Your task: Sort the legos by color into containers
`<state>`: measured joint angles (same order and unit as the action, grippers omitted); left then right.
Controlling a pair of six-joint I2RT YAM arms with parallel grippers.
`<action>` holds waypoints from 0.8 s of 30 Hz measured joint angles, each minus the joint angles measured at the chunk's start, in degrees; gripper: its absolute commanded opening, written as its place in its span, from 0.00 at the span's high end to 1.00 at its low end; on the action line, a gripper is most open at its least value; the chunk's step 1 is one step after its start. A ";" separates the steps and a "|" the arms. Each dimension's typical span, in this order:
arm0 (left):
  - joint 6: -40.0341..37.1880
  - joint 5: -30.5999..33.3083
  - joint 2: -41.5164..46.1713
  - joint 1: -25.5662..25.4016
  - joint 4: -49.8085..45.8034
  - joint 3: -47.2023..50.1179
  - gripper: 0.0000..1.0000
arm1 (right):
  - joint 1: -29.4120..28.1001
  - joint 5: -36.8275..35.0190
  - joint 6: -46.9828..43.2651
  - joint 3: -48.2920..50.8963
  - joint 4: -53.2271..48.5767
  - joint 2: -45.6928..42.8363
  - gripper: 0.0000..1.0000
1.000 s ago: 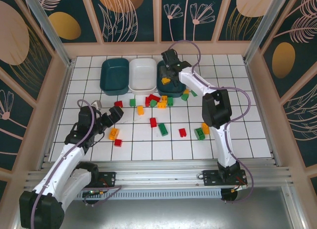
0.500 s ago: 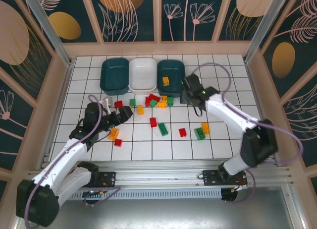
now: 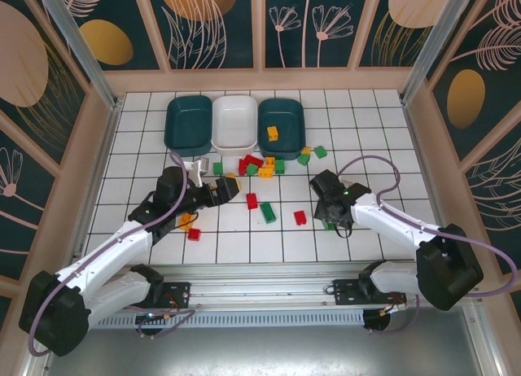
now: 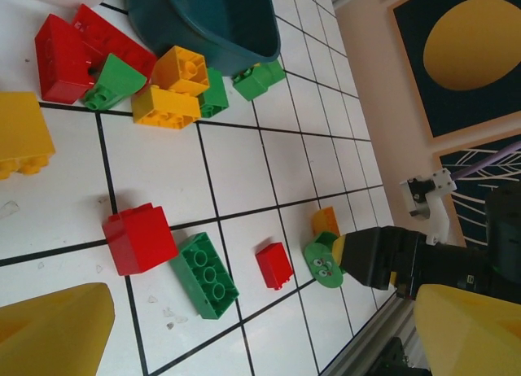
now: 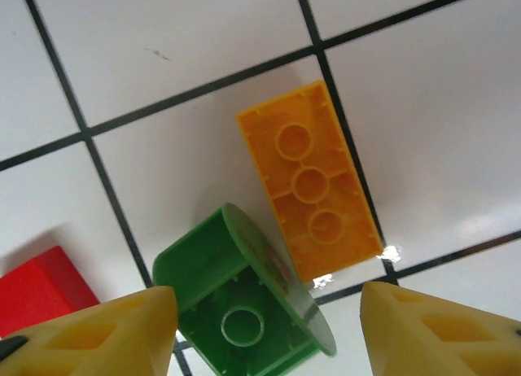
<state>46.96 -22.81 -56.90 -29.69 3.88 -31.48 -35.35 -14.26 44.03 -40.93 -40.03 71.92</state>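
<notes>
My right gripper [image 3: 332, 216] is open and low over a green piece with a round face plate [image 5: 236, 311], which lies between its yellow fingers [image 5: 444, 327]. An orange brick [image 5: 309, 181] lies against that piece. My left gripper [image 3: 221, 189] is open near mid-table with nothing between its fingers [image 4: 49, 327], and a yellow brick [image 4: 16, 140] lies just beside it. Ahead of it sit a red brick [image 4: 138, 238], a green brick [image 4: 203, 274] and a small red brick [image 4: 274, 264]. Two teal tubs [image 3: 187, 125] [image 3: 282, 124] flank a white tub [image 3: 234, 122]; the right teal one holds a yellow brick [image 3: 273, 133].
A cluster of red, yellow and green bricks [image 3: 260, 164] lies in front of the tubs. Two green bricks [image 3: 309, 155] sit right of it. An orange brick [image 3: 187, 221] and a red one [image 3: 194, 233] lie under my left arm. Wooden walls ring the tiled floor.
My right arm swung from over the right teal tub down to the green and orange bricks at the front right. My left gripper slid right towards the middle.
</notes>
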 measured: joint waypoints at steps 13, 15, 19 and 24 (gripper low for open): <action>0.02 0.13 2.25 0.00 -0.04 0.09 0.04 | -3.87 4.28 1.16 1.77 3.41 1.68 0.43; 0.02 0.13 2.45 0.00 -0.04 0.28 0.04 | -3.89 4.90 1.27 2.23 3.80 1.29 0.41; 0.02 0.13 2.78 0.00 -0.09 0.63 0.04 | -4.15 5.35 1.53 2.62 3.61 0.94 0.40; 0.04 0.31 3.10 0.00 -0.15 0.83 0.04 | -4.20 5.29 1.55 3.41 3.61 0.46 0.41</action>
<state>47.00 -22.50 -53.80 -29.69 3.73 -30.65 -39.55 -8.97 45.58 -37.52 -36.42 72.38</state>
